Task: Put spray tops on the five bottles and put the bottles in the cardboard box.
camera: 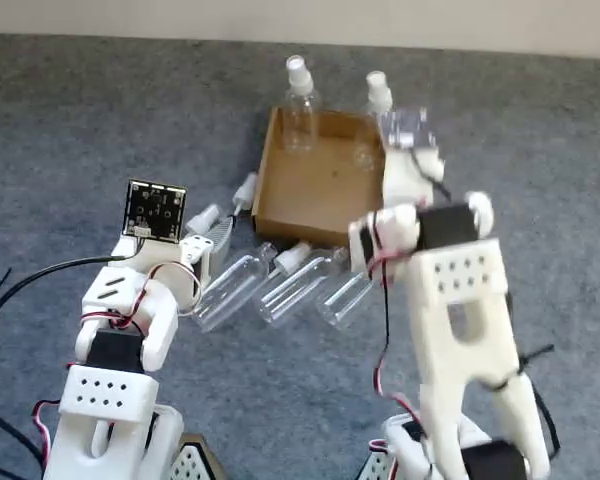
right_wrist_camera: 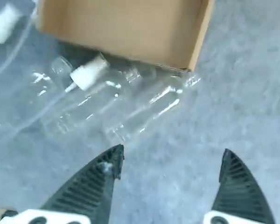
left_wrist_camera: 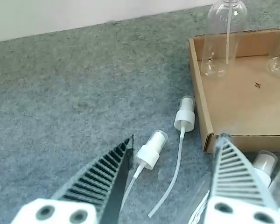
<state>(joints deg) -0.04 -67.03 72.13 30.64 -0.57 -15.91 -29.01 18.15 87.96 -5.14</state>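
Observation:
The cardboard box (camera: 280, 205) lies on grey carpet, and two clear bottles (camera: 300, 110) (camera: 376, 105) with white spray tops stand at its far side. Three uncapped clear bottles (camera: 230, 288) (camera: 302, 287) (camera: 346, 297) lie side by side just in front of the box. One spray top (camera: 290, 258) rests among their necks. Two loose spray tops (left_wrist_camera: 151, 150) (left_wrist_camera: 184, 115) lie left of the box, just beyond my left gripper (left_wrist_camera: 175, 140), which is open and holds nothing. My right gripper (right_wrist_camera: 171, 153) hangs open above the lying bottles (right_wrist_camera: 144, 105) near the box's front corner (right_wrist_camera: 189, 56).
Black cables (camera: 40, 275) run along the carpet at the left beside the left arm's base. The right arm's white body (camera: 460, 300) stands to the right of the lying bottles. Open carpet stretches left of the box and along the far side.

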